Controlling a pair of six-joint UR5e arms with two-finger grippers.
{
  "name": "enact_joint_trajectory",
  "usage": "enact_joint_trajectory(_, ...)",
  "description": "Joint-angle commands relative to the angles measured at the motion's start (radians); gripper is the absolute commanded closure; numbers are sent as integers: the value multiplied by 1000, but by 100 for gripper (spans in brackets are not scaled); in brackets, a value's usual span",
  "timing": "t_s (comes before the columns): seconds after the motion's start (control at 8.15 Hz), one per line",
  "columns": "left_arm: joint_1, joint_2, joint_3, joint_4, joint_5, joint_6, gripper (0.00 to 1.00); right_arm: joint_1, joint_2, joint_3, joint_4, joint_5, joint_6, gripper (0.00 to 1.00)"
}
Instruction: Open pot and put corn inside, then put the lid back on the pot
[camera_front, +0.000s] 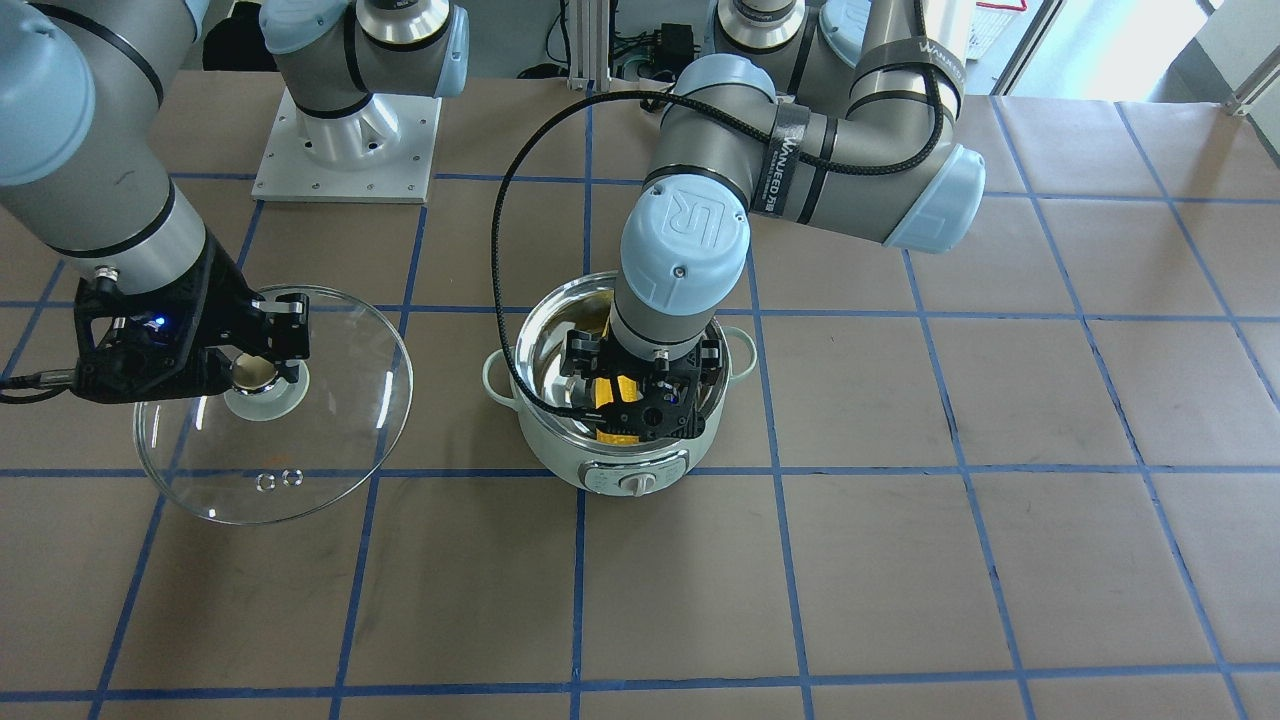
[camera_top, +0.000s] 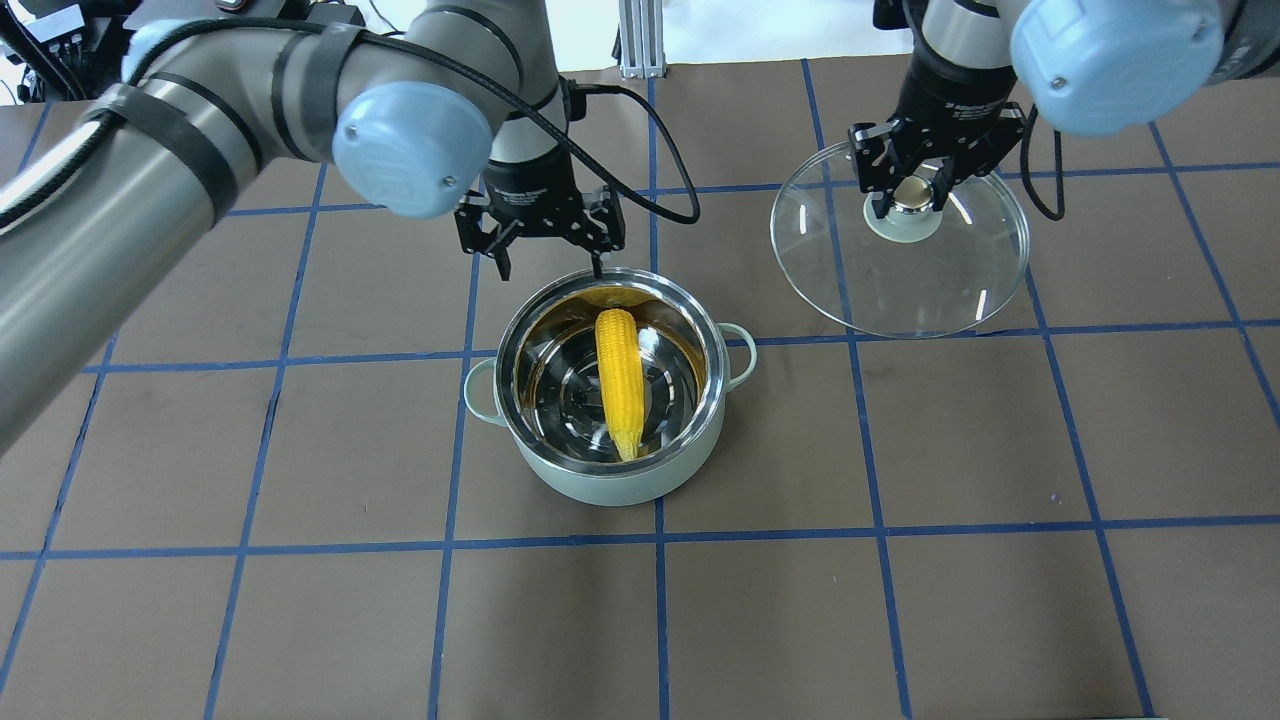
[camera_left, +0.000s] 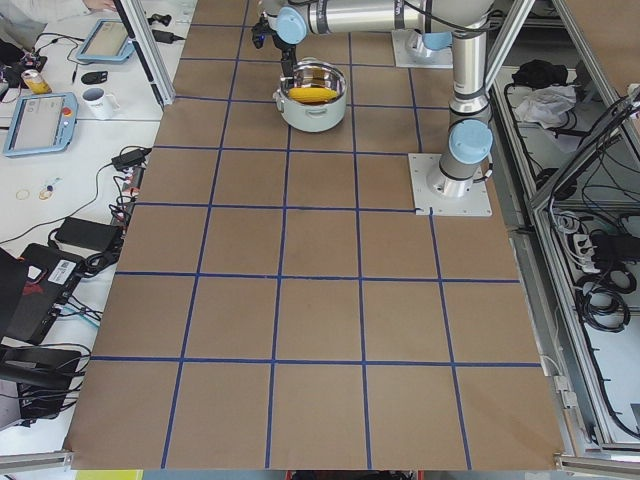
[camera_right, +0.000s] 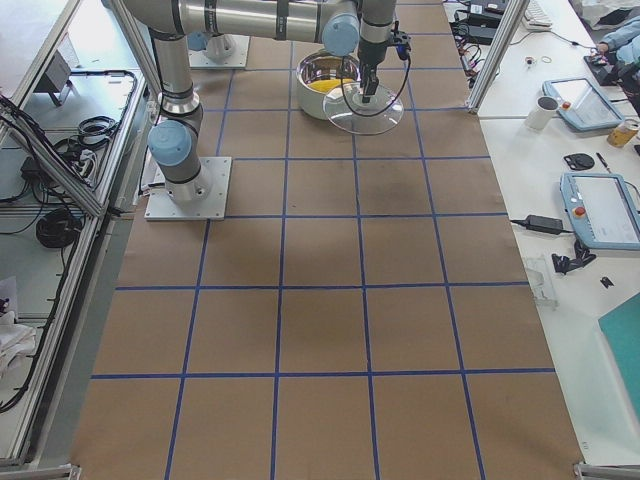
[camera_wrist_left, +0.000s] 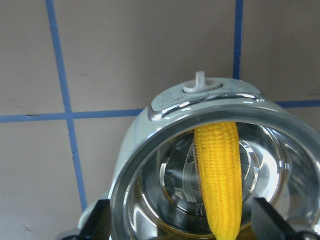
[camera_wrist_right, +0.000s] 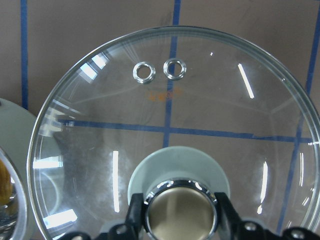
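Note:
The pale mint-green pot (camera_top: 610, 482) stands open at the table's middle, its dial facing away from the robot (camera_front: 637, 484). The yellow corn (camera_top: 620, 380) lies inside on the steel bottom, tip away from the dial; it also shows in the left wrist view (camera_wrist_left: 220, 180). My left gripper (camera_top: 548, 262) hangs open just above the pot's near rim, its fingers (camera_wrist_left: 100, 220) wide apart on either side of the corn without touching it. My right gripper (camera_top: 905, 190) is shut on the knob (camera_wrist_right: 180, 210) of the clear glass lid (camera_top: 900, 290), beside the pot. The lid is held clear of the table.
The table is brown paper with a blue tape grid. The right arm's metal base plate (camera_front: 345, 150) is bolted at the robot's side. The pot's rim (camera_wrist_right: 7, 170) shows just left of the lid. Desks with tablets and a mug (camera_left: 98, 100) lie beyond the table's far edge.

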Motion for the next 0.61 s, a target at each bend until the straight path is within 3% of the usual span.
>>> enact_joint_trajectory(0.0, 144, 58, 50, -11, 28, 160, 0, 119, 3, 0, -10, 1, 179, 100)
enact_joint_trajectory(0.25, 215, 109, 53, -11, 98, 238, 0, 215, 7, 1, -11, 9, 334, 100)
enact_joint_trajectory(0.49, 219, 127, 53, -2, 102, 240, 0, 320, 39, 3, -101, 47, 503, 100)
